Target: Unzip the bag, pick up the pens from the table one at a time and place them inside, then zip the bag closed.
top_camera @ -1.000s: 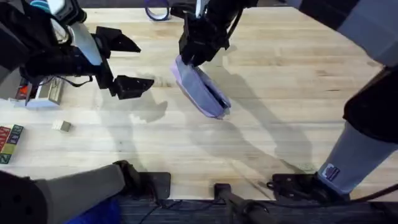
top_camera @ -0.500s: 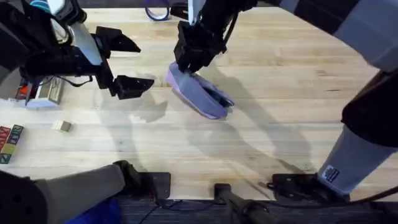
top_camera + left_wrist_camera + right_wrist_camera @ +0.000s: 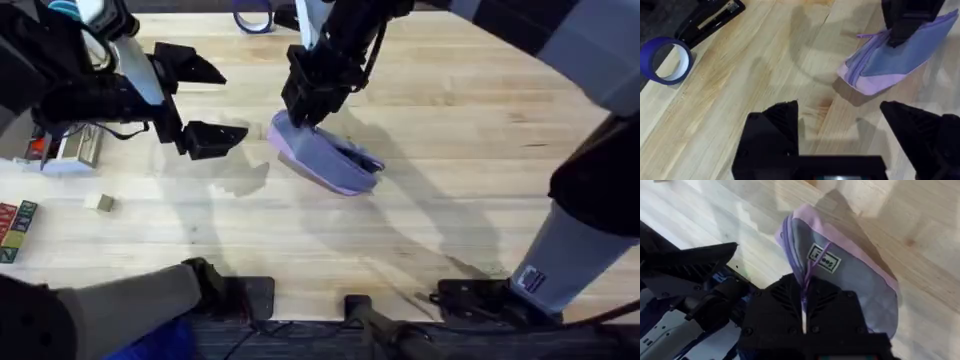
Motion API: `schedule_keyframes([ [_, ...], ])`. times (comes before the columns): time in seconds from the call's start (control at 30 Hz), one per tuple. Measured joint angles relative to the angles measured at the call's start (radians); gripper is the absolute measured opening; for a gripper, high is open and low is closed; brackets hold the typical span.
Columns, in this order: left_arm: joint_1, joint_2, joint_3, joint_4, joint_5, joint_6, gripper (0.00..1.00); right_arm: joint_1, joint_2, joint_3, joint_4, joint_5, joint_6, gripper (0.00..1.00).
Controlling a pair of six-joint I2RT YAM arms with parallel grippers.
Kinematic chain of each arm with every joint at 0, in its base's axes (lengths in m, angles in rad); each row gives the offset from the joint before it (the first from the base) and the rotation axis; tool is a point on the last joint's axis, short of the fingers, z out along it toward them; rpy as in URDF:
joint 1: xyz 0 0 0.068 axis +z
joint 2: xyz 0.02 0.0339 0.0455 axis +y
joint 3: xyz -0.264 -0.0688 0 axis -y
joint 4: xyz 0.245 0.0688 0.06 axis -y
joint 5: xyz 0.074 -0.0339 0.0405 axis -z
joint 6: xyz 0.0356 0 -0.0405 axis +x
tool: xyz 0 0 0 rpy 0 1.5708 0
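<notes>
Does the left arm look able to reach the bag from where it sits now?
Probably yes. The left gripper is open with bare table between it and the bag's near end; the right gripper holds that same end.

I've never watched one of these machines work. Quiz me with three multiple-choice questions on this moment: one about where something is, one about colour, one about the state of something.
1. Where is the right gripper?
A. at one end of the bag
B. over the toy blocks
C. beside the arms' bases

2. What colour is the roll of tape?
A. red
B. blue
C. yellow

3. How is the left gripper?
A. shut on a pen
B. shut on the bag
C. open, holding nothing

Answers: 1 A, it sits on the end of the bag farthest from the bases. 2 B, the left wrist view shows a blue ring on the table. 3 C, its fingers stand wide apart over bare wood.
</notes>
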Motion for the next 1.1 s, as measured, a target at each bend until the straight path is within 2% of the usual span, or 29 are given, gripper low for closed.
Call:
schedule_keyframes([
  [1.1,0.000,0.000,0.000,0.000,0.000,0.000,0.993,0.000,0.000,0.000,-0.016,-0.018,-0.024,0.041],
])
